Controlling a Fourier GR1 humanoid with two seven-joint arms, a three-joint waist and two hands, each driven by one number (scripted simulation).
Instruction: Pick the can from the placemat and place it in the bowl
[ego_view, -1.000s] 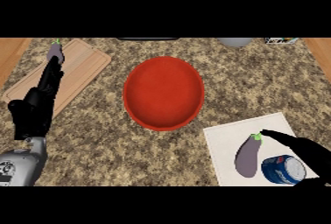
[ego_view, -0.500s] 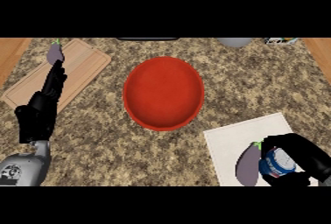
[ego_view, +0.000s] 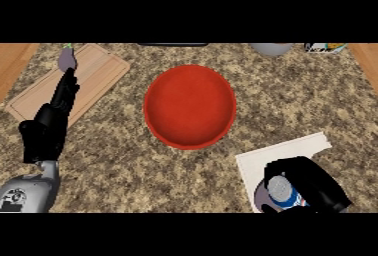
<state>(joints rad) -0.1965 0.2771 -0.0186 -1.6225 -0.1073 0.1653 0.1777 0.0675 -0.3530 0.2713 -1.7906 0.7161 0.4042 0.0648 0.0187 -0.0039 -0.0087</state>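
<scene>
1. Speckled granite counter (ego_view: 133, 165) filled the view, and at its lower right the can (ego_view: 284, 192) hung tilted above the white placemat (ego_view: 284, 152), grey top up
2. Right hand (ego_view: 314, 182) curled round the can's far side – closed on it, though how well seated I could not tell
3. An eggplant (ego_view: 260, 197), mostly hidden, lay touching the can; a higher lift might drag it along or tip the can further
4. Red bowl (ego_view: 190, 106) sat well apart at centre – a long carry, so a slip looked possible
5. Left hand (ego_view: 52, 125) rested straight-fingered over the wooden board (ego_view: 100, 72) at upper left
</scene>
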